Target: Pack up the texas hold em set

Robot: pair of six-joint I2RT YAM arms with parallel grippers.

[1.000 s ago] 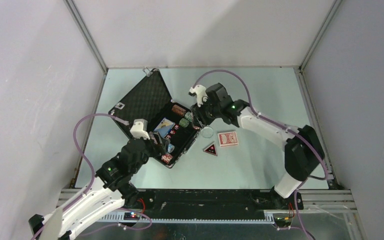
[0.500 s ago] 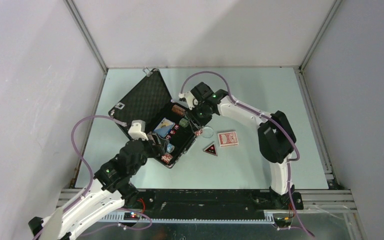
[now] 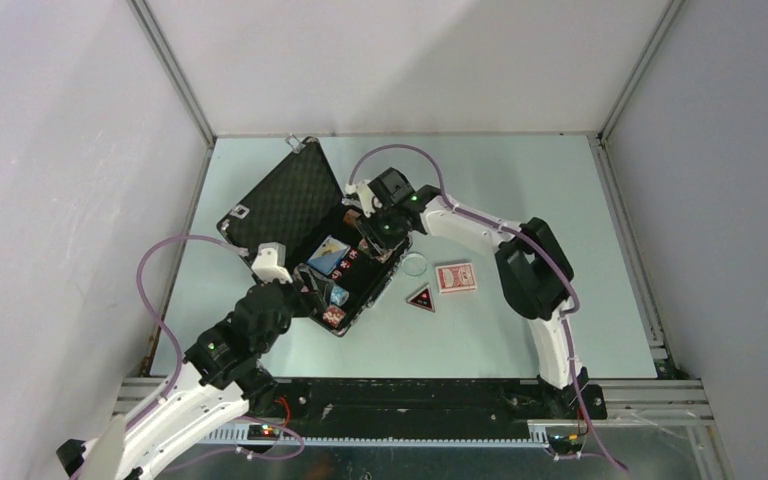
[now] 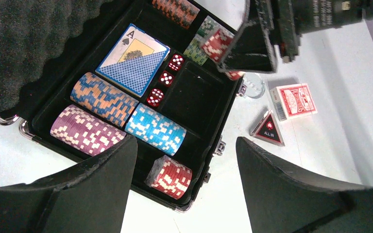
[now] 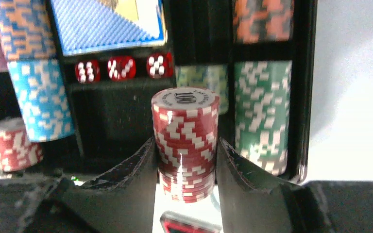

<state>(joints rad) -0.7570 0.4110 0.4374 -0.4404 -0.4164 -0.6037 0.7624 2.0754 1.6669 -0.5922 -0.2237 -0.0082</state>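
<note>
open case (image 3: 288, 205) on table (image 3: 530, 190), right gripper (image 5: 185, 145) clamped on red chip stack (image 5: 186, 121) over the tray, left gripper (image 4: 185, 143) spread wide and empty above near corner, red deck (image 3: 456, 277) and triangle (image 3: 421, 298) on table beside case

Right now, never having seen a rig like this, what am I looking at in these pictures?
Two robot arms stand at a table's near edge. One picture looks down from above; the other two come from wrist cameras. An open black case holds chip stacks, dice and a blue card deck. A red card deck and an ALL IN triangle lie on the table beside it. The right gripper grips a red chip stack over the case; the left gripper hovers open, empty.
</note>
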